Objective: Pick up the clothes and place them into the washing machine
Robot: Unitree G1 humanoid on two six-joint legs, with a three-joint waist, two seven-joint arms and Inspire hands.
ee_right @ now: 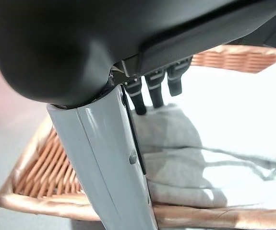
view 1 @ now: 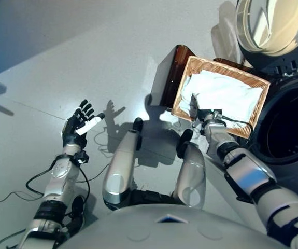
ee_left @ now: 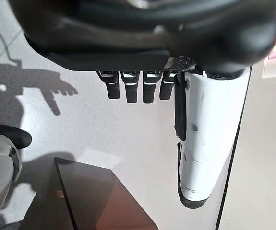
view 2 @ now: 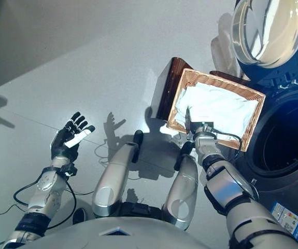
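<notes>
Grey floor surrounds you; your right hand (view 2: 194,126), fingers extended, reaches into the rectangular woven wicker basket (view 2: 254,120) of white clothes (view 2: 218,106) at two o'clock. Your left hand (view 2: 68,137) hovers spread open.

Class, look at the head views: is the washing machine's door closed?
No. The washing machine's round door is swung open, leaving the dark drum opening exposed beside the wicker basket.

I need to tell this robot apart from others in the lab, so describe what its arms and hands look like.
Both arms are silver-grey shells with black joint bands. The left hand is dark, with black fingers in a row and a white cover on the thumb. The right hand is equally dark, its thumb cover looking pale grey. Thin black cables run along both wrists.
</notes>
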